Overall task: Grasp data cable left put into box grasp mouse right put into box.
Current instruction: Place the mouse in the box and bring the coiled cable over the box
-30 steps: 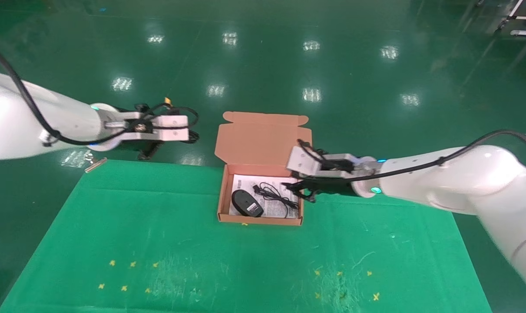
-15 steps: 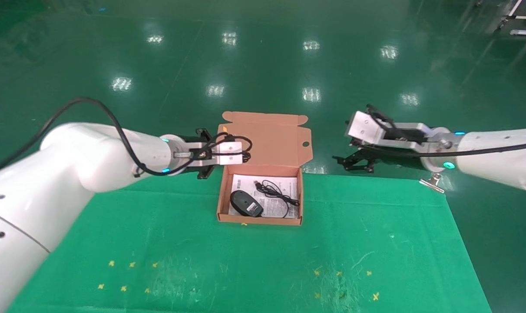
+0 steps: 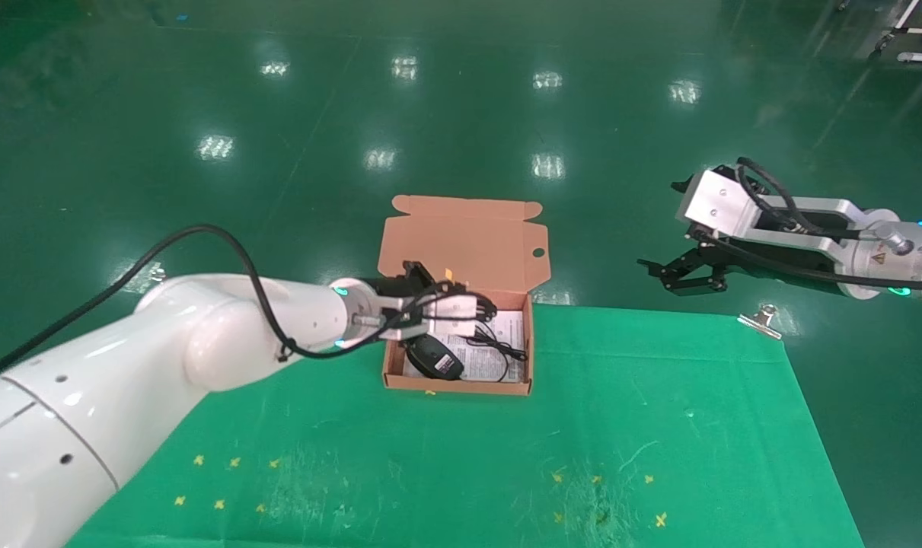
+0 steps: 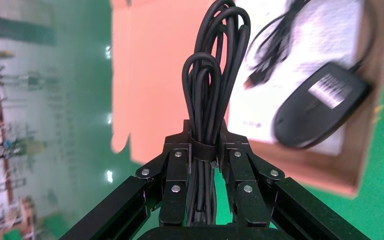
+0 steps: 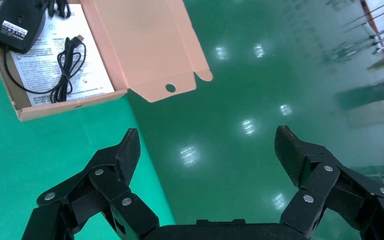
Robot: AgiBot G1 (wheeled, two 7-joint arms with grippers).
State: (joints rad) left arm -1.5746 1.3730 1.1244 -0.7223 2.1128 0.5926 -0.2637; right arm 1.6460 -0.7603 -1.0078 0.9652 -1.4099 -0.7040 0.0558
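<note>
The box (image 3: 461, 243) lies open at the far middle of the green mat, flap up. The mouse (image 3: 436, 359) and its thin cord (image 3: 499, 352) lie inside on the white sheet. My left gripper (image 3: 449, 323) hovers over the box's left half, shut on the data cable (image 4: 214, 75), whose loops stick out past the fingertips (image 4: 203, 145) towards the box's right side. My right gripper (image 3: 670, 270) is open and empty, off the mat's far right edge; its wrist view (image 5: 207, 145) shows the floor, the box (image 5: 140, 45) and the mouse (image 5: 17, 25).
The green mat (image 3: 461, 457) covers the table, with yellow cross marks near the front. A metal clip (image 3: 761, 320) holds its far right corner. The shiny green floor lies beyond the table's far edge.
My left gripper swung in from the far left with the data cable to over the box. My right gripper drew back from the box's right side, up and to the right.
</note>
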